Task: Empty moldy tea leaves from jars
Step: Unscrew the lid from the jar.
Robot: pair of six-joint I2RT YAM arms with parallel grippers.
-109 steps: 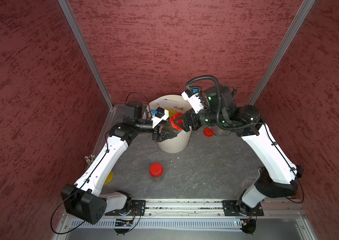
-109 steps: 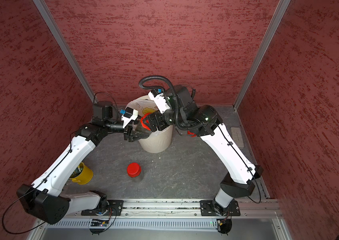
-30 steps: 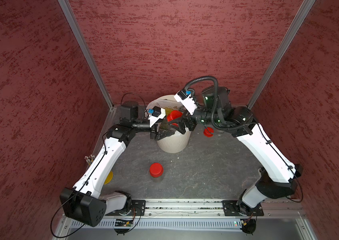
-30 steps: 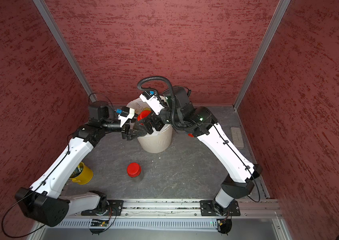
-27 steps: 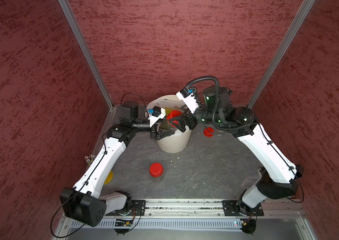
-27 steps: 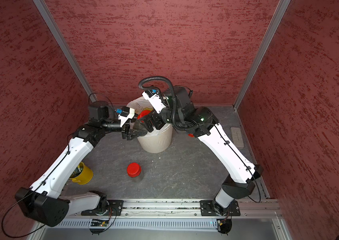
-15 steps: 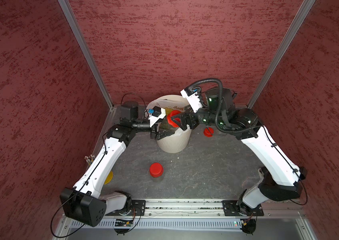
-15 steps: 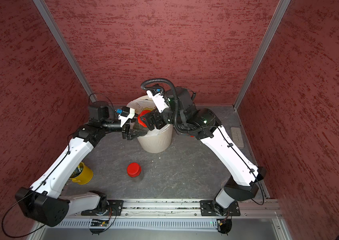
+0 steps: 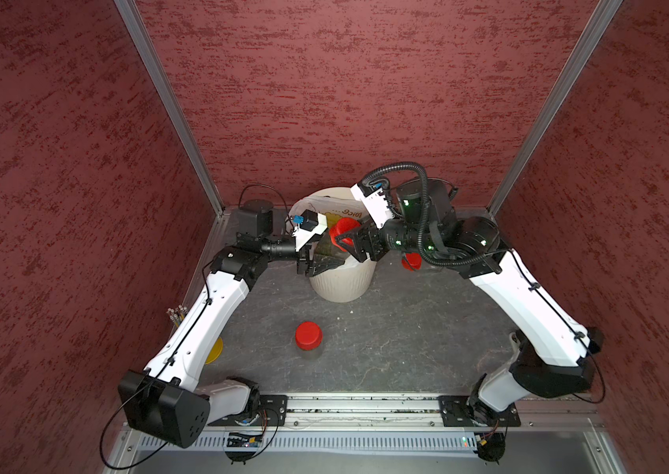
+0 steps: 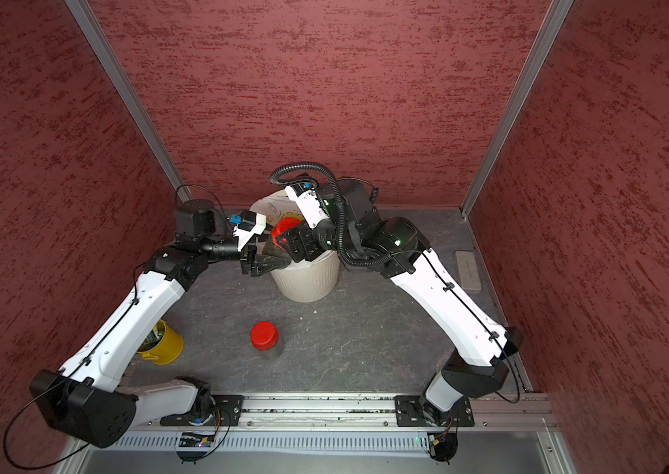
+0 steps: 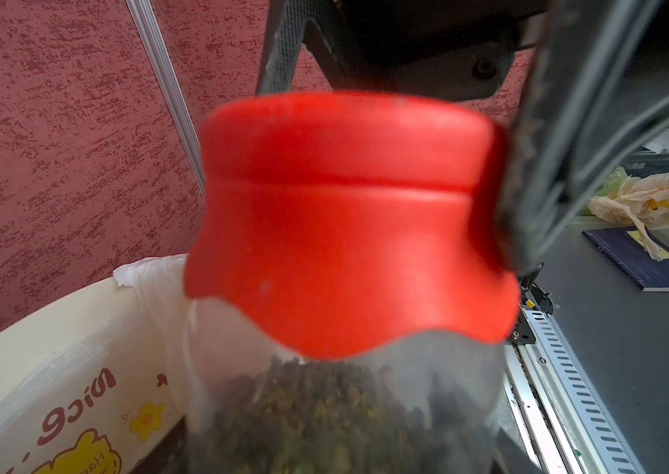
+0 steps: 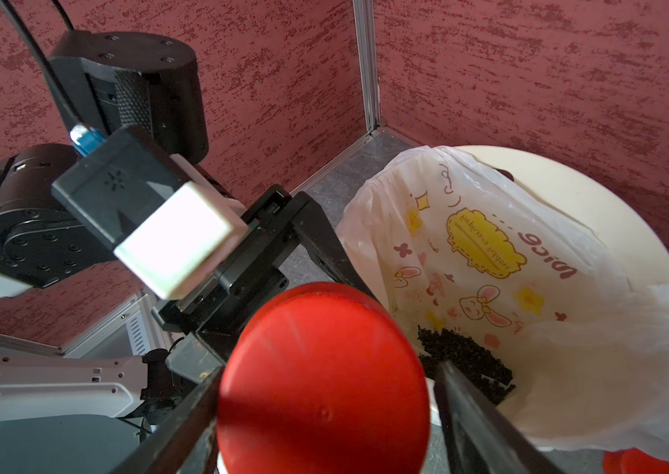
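Top views: jar [image 9: 326, 249] held over left rim of bin [image 9: 341, 287], left gripper [image 9: 321, 263] clamped on its body.
Left wrist: lid [image 11: 345, 225] on; jar likely light, rigid, slick.
Right wrist: right gripper [image 12: 326, 377] astride lid, clamp unconfirmed; take lid by its side.

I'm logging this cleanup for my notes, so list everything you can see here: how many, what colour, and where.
Jars: 3, clear with red tops; one held over the bin, one standing at the front middle of the table, one beside the bin behind the right arm, only its red top showing.
Bin: 1, cream, ribbed, back middle.
Bag: 1, white with printed cartoons, lining the bin.
Tea leaves: dark heap, inside the bag; more in the held jar.
Cup: 1, yellow, front, under the left arm.
Block: 1, grey, flat, by the right wall.
Table: 1, dark grey.
Left hand: shut on the held jar.
Right hand: open around that jar's red top.
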